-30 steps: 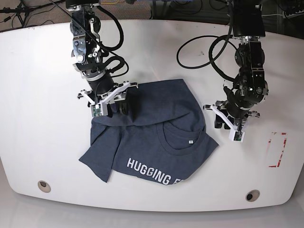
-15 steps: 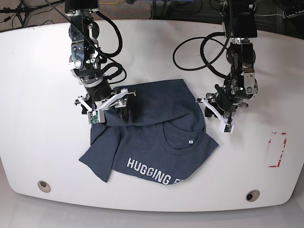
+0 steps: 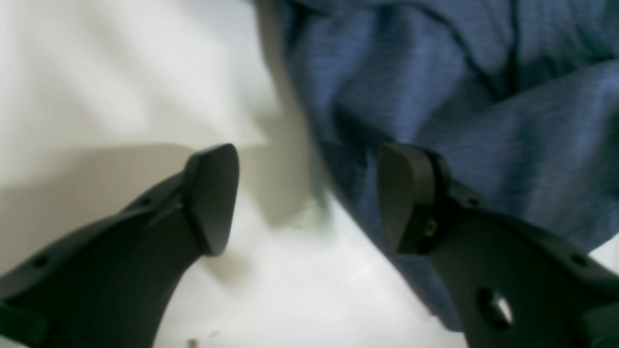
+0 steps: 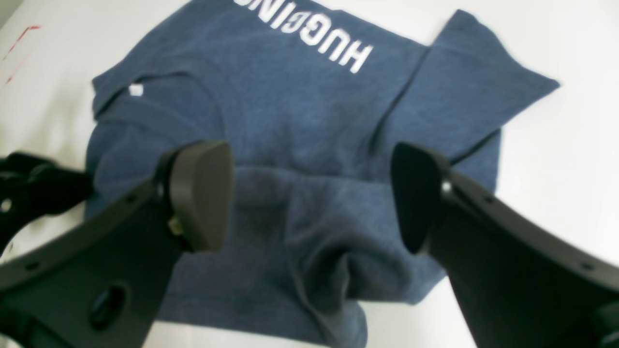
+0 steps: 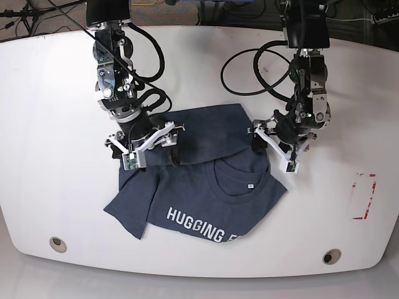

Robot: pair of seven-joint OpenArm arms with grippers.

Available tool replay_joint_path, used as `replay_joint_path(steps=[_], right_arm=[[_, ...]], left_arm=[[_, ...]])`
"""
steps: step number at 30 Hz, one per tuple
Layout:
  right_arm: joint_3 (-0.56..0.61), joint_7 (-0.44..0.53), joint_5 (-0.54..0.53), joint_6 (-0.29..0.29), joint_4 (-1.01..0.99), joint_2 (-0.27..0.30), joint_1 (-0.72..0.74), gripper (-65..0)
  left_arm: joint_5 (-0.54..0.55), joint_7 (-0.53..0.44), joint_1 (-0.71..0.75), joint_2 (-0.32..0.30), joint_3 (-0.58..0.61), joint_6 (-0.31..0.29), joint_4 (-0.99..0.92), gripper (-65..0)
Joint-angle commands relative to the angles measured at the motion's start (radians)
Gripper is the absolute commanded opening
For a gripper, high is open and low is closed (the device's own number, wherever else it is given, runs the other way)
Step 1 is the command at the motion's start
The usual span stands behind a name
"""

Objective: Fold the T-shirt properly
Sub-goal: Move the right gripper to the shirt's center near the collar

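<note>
Right gripper (image 5: 151, 147): at about 9 o'clock of the bench in your base view, high over the shirt's folded-over upper edge. Your right wrist view shows its jaws spread wide, nothing between them, cloth lying below.
T-shirt (image 5: 206, 187): dark navy, near bench centre, reaching toward 6 o'clock. Top part folded down over the body; ribbed collar with white neck tag (image 5: 249, 185) facing up; white lettering "HUGGING" (image 5: 194, 225) along the lower edge; one sleeve sticks out toward 7 o'clock.
Left gripper (image 5: 272, 147): at the shirt's 3 o'clock edge. Your left wrist view shows jaws spread apart, one fingertip (image 3: 213, 193) over bare bench, the other over the cloth's edge; nothing pinched. The pads do not touch the cloth.
Bench (image 5: 56, 124): white, rounded; red marking (image 5: 363, 196) toward 4 o'clock, well apart from the shirt.
</note>
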State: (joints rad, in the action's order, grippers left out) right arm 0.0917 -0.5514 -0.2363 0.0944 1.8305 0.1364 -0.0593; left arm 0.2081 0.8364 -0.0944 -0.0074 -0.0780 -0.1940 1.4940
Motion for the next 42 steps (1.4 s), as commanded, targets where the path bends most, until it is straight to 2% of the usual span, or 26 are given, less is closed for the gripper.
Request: replay_joint_path(steps=[1,9,14,22,29,39,42], right_arm=[[-0.004,0.027,-0.004,0.001,0.015,0.004,0.016,-16.3],[0.018,0.027,-0.004,0.003,0.015,0.006,0.014,-16.3],[0.023,0.027,-0.004,0.003,0.015,0.006,0.014,-16.3],[0.024,0.027,-0.004,0.003,0.013,0.006,0.013,-16.3],[0.024,0.029,-0.004,0.005,0.013,0.004,0.014,-16.3],[0.069,0.029,-0.005,0.005,-0.012,0.001,0.055,-16.3],[0.105,0.029,-0.004,0.005,-0.039,0.001,0.078,-16.3]], left_arm=[[0.058,-0.021,-0.001,0.001,-0.021,0.0,0.021,-22.2],[0.288,-0.018,0.048,-0.029,-0.07,0.0,0.02,-22.2],[0.386,-0.016,0.106,-0.045,-0.069,0.0,0.021,-22.2],[0.403,-0.016,0.14,-0.038,-0.065,0.0,0.015,-22.2],[0.409,-0.016,0.147,-0.033,0.007,0.0,0.013,-22.2],[0.431,-0.016,0.143,0.011,0.045,0.001,-0.045,-22.4],[0.431,-0.021,0.143,0.013,0.04,0.001,-0.063,-26.4]])
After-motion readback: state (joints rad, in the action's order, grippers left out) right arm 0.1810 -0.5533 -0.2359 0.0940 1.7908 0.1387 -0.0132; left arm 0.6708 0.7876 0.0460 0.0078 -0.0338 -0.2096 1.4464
